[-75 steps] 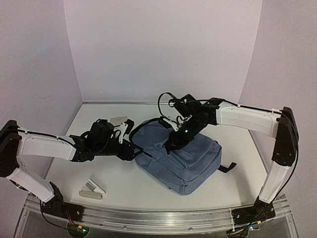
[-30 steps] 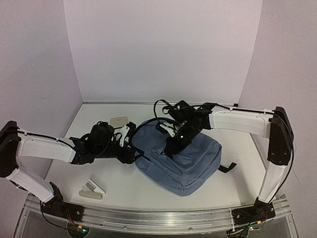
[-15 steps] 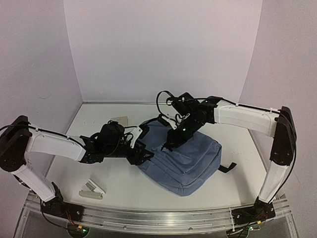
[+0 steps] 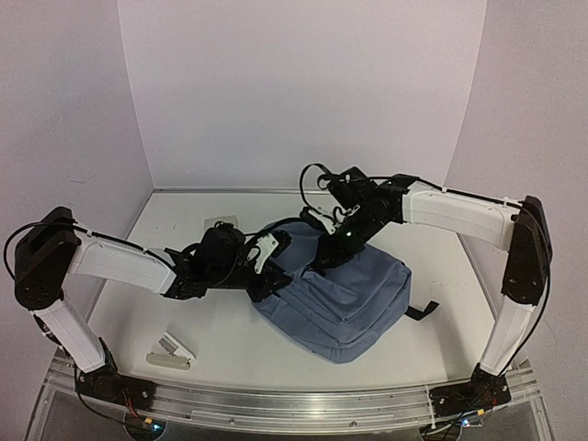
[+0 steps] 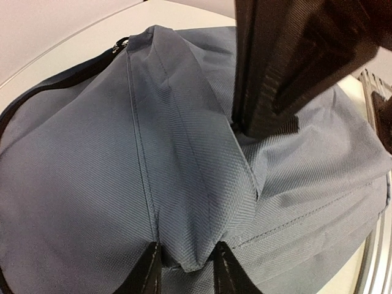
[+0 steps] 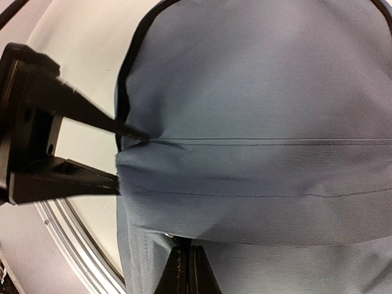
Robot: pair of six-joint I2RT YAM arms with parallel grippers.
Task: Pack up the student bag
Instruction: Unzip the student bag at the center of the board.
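Bag [image 4: 354,299] lies flat, centre-right of table [image 4: 220,340], strap end sticking out twd R side. L gripper [image 5: 187,272] at bag's left end, fingers either side of raised fabric fold, closing on it. R gripper [image 6: 187,269] shut, tips against bag fabric just beyond. Small white-grey item [image 4: 171,350] front-left, well apart.

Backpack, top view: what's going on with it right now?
Both arms are working on the student bag, which lies flat mid-table. The left tool is closing on a fold of the bag's blue-grey fabric between its fingers. The right tool is shut, tips pressed against the fabric close by; whether it grips anything is unclear.
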